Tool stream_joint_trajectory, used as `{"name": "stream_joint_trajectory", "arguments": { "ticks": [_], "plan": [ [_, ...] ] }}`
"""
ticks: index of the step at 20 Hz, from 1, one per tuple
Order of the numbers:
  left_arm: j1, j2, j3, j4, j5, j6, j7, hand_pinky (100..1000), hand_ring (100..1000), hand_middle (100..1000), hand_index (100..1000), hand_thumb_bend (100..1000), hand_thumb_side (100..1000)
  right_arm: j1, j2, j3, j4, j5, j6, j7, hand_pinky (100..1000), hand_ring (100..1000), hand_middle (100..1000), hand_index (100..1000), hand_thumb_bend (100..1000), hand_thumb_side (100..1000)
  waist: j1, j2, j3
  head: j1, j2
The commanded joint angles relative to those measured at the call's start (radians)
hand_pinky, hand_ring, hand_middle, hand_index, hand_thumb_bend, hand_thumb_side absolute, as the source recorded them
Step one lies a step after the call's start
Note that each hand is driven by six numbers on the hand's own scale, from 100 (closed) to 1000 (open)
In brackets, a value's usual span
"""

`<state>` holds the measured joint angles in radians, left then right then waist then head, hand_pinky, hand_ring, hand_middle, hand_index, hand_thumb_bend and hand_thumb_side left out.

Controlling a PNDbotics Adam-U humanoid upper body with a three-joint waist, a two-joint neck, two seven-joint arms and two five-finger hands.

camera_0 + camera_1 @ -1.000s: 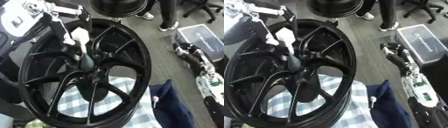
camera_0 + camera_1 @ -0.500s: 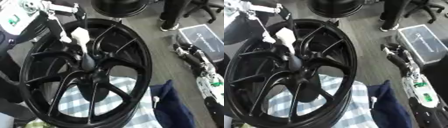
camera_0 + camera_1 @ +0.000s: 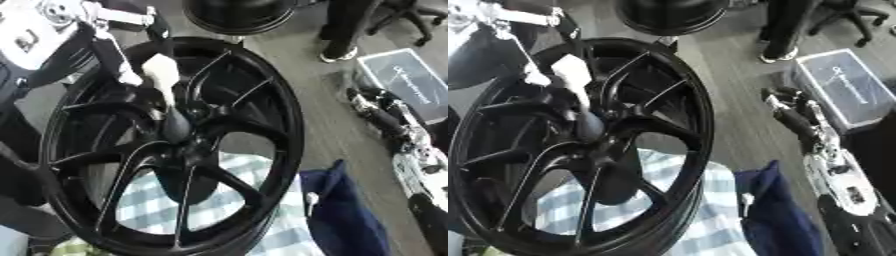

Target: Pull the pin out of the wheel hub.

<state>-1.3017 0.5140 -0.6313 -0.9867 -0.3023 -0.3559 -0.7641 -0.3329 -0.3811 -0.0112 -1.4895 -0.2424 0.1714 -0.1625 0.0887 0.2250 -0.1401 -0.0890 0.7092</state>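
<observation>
Our left hand is over the wheel's upper spokes, fingers down on the pin at the hub; we can't tell if they're closed on it. Pin looks seated, so we're at the grasp step. Next: confirm grip, pull straight out along its axis. Right hand idles open at right. Spokes crowd the fingers; blue cloth and checked cloth lie clear.

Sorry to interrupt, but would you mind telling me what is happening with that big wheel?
The robot's left hand reaches in from the upper left to the centre of a black alloy wheel standing over a checked cloth. It sits at the hub, where the pin should be. The right hand hangs idle at the right.
</observation>
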Motion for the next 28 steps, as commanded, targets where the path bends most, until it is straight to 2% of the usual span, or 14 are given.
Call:
{"name": "stream_joint_trajectory", "arguments": {
  "ticks": [1, 12, 19, 23, 28],
  "plan": [
    [-0.026, 0.017, 0.016, -0.013, 0.001, -0.133, -0.143, 799, 687, 555, 379, 207, 100, -0.006, -0.010, -0.004, -0.009, -0.003, 0.000, 0.002, 854, 773, 717, 797, 324, 380, -0.006, -0.015, -0.001, 0.001, -0.011],
    [-0.048, 0.018, 0.078, -0.014, -0.012, -0.108, -0.143, 795, 682, 549, 374, 194, 100, -0.005, -0.008, -0.005, -0.007, -0.004, 0.000, 0.004, 855, 773, 718, 798, 322, 381, -0.008, -0.017, 0.001, 0.001, -0.007],
    [-0.071, 0.041, 0.149, -0.061, 0.027, -0.065, -0.143, 793, 675, 540, 363, 185, 100, -0.004, -0.009, -0.006, -0.006, -0.004, 0.000, 0.006, 856, 774, 719, 799, 322, 381, -0.009, -0.018, 0.006, 0.000, -0.001],
    [-0.069, 0.083, 0.198, -0.111, 0.060, -0.028, -0.143, 793, 673, 538, 362, 188, 100, -0.002, -0.012, -0.008, -0.006, -0.004, -0.001, 0.005, 856, 774, 719, 799, 321, 381, -0.010, -0.020, 0.012, -0.003, 0.005],
    [-0.017, 0.189, 0.273, -0.181, 0.098, 0.018, -0.143, 793, 671, 538, 365, 205, 100, 0.001, -0.025, -0.020, -0.008, -0.004, -0.004, -0.005, 857, 775, 719, 800, 324, 376, -0.010, -0.023, 0.029, -0.016, 0.012]
  ]
}}
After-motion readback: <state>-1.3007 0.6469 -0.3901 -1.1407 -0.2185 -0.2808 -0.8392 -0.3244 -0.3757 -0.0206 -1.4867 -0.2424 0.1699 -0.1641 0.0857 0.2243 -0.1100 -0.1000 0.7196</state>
